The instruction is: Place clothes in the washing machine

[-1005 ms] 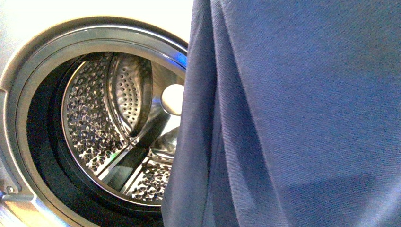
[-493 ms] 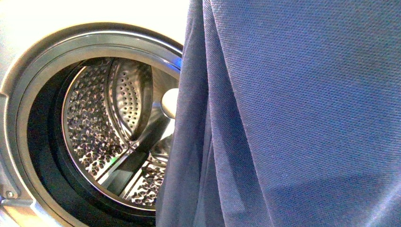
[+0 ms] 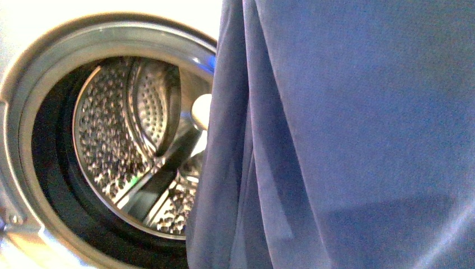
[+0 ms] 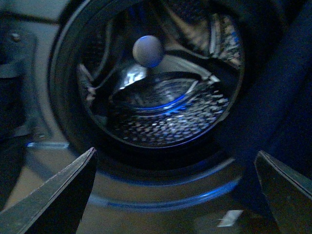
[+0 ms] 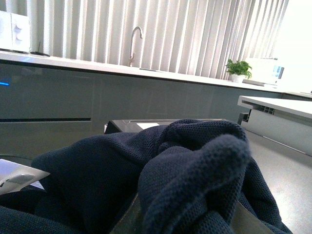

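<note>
Front view: clothes [image 3: 347, 134] before washing machine [image 3: 56, 47]

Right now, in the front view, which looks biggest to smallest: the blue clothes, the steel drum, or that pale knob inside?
1. clothes, though hanging so near the camera makes them look bigger than they are
2. washing machine drum
3. pale round knob

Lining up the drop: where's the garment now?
Front view: the clothes hang on the right, covering the right half of the mouth of the washing machine.
</note>
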### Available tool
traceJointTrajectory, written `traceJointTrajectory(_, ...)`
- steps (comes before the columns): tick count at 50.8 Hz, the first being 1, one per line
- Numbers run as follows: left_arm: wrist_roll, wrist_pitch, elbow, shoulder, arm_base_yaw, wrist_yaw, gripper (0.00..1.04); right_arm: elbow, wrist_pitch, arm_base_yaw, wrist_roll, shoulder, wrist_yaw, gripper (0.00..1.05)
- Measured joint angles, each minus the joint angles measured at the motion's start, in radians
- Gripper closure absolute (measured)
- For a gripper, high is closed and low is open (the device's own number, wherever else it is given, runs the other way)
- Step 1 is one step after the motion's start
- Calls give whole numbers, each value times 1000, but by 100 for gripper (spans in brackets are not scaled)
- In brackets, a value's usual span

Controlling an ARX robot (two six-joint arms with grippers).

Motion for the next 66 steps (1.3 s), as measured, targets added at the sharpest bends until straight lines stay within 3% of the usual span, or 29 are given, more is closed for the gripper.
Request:
traceJointTrajectory(4, -63, 85, 34, 89, 81, 155, 6, 0, 0, 0, 0, 0, -1, 90)
traceJointTrajectory(9, -73, 186, 97, 208, 93, 197, 6, 0, 0, 0, 0, 0, 0, 90)
traceJointTrajectory(18, -51, 339, 278, 462, 39, 237, 6, 0, 0, 0, 0, 0, 0, 90)
traceJointTrajectory(37, -44, 454, 567, 713, -121, 414, 6, 0, 0, 0, 0, 0, 0, 90)
traceJointTrajectory(47, -70, 571, 618, 835, -174, 520, 6, 0, 0, 0, 0, 0, 0, 90)
traceJointTrajectory(53, -181, 818, 623, 955, -177, 682, 6, 0, 0, 0, 0, 0, 0, 90)
traceJointTrajectory(66, -256, 951, 675, 1097, -208, 771, 6, 0, 0, 0, 0, 0, 0, 90)
